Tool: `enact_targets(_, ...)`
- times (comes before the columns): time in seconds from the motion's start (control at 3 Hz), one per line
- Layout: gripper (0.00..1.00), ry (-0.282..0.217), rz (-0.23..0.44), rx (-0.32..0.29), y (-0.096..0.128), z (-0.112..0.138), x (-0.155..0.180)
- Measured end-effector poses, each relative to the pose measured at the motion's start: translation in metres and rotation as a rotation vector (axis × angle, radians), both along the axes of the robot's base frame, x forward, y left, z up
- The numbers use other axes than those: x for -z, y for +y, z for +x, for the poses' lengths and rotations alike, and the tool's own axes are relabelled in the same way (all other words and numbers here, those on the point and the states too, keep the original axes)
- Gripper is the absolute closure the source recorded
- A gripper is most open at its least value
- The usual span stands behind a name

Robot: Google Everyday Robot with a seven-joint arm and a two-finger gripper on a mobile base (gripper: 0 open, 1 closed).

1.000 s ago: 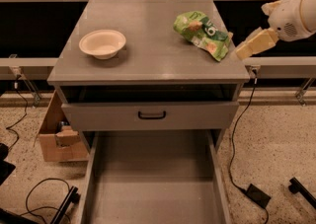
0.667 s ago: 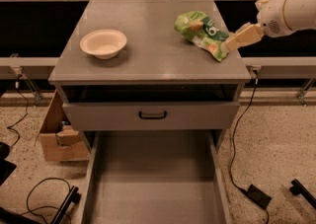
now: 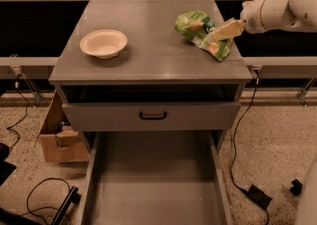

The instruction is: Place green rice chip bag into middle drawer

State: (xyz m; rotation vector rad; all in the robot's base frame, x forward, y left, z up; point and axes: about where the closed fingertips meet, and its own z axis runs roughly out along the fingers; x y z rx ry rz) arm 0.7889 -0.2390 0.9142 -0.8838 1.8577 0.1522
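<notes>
The green rice chip bag (image 3: pixel 200 31) lies crinkled on the cabinet top (image 3: pixel 148 55) at the right rear. My gripper (image 3: pixel 221 31) reaches in from the right on a white arm, and its tan fingers sit over the bag's right side. The middle drawer (image 3: pixel 153 184) is pulled out wide below the cabinet, its grey floor bare, at the bottom of the view.
A cream round bowl (image 3: pixel 103 43) stands on the left of the cabinet top. A shut drawer front with a black handle (image 3: pixel 152 116) is above the open drawer. A cardboard box (image 3: pixel 62 137) and cables lie on the floor at left, a black cable and plug at right.
My gripper has moved left from beyond the cabinet's right edge onto the bag's right side. The bag and bowl have not moved.
</notes>
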Motion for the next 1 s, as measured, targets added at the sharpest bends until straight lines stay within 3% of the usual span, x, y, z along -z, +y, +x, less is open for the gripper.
enact_targets(0.33,0.0,0.05,0.082,-0.031,0.023,0.027,0.026)
enact_targets(0.67,0.17,0.108,0.15,-0.089,0.058,0.038,0.042)
enact_targets(1.0,0.4,0.114,0.155,-0.096,0.063,0.039,0.044)
